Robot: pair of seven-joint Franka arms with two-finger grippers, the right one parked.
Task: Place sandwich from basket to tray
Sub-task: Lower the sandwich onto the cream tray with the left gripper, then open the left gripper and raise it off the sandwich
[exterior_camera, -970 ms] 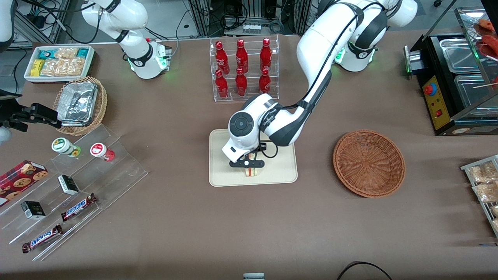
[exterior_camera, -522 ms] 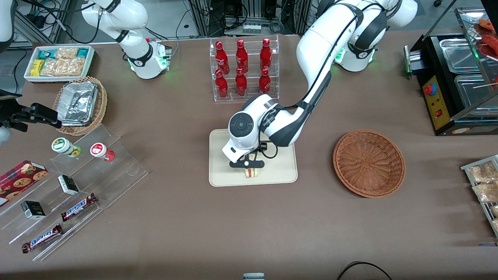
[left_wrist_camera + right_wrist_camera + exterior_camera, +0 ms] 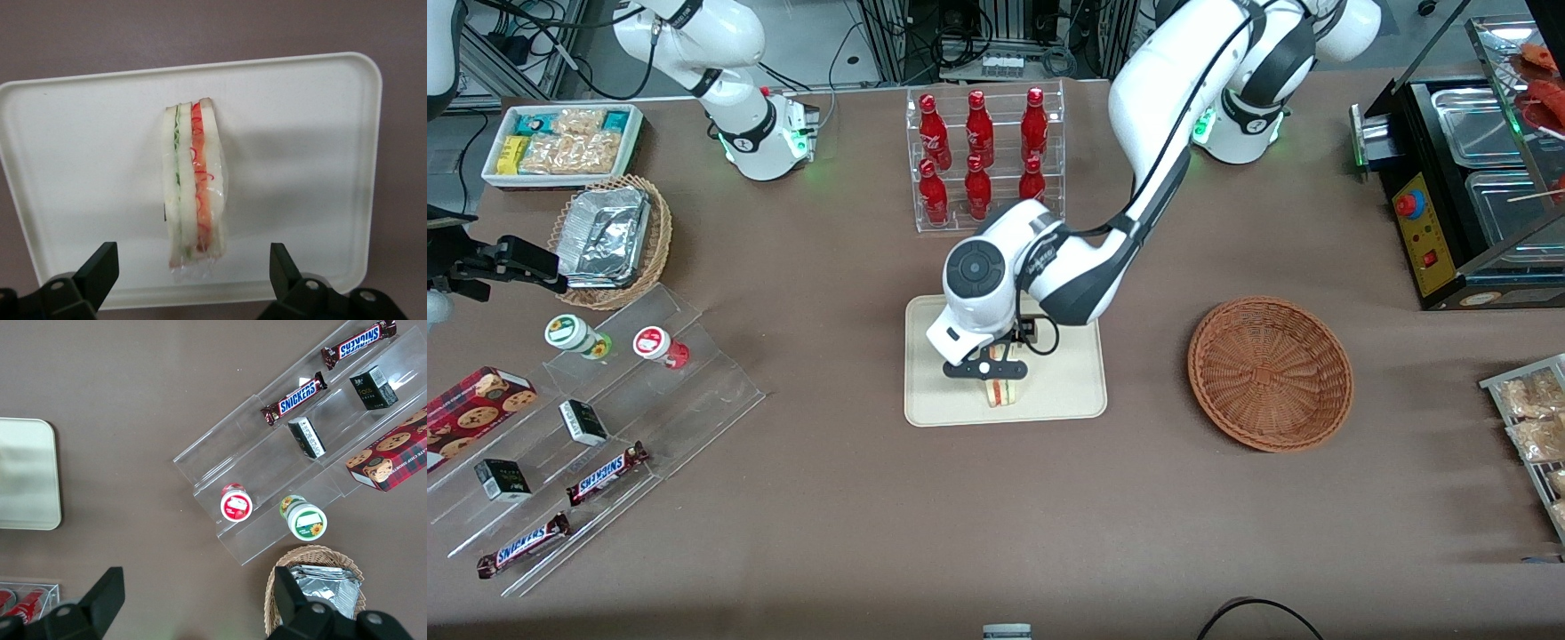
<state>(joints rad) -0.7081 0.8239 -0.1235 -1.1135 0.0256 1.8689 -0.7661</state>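
The sandwich (image 3: 193,183) rests on the tray (image 3: 313,133), as before, apart from the still-bare basket (image 3: 1270,373); the gripper (image 3: 193,280) hovers above it, jaws wide.

Sandwich (image 3: 193,187): wedge of white bread in clear wrap, standing on edge on the tray (image 3: 80,167), cut edge up, green and red-orange filling layers showing. Tray: flat cream-beige rectangle, rounded corners, low rim, on the surface. Basket (image 3: 1270,373): round, shallow, reddish-brown wicker, empty, well apart from tray, toward the working arm's end. End effector (image 3: 193,280) directly above sandwich, fingers spread wide, not touching it.
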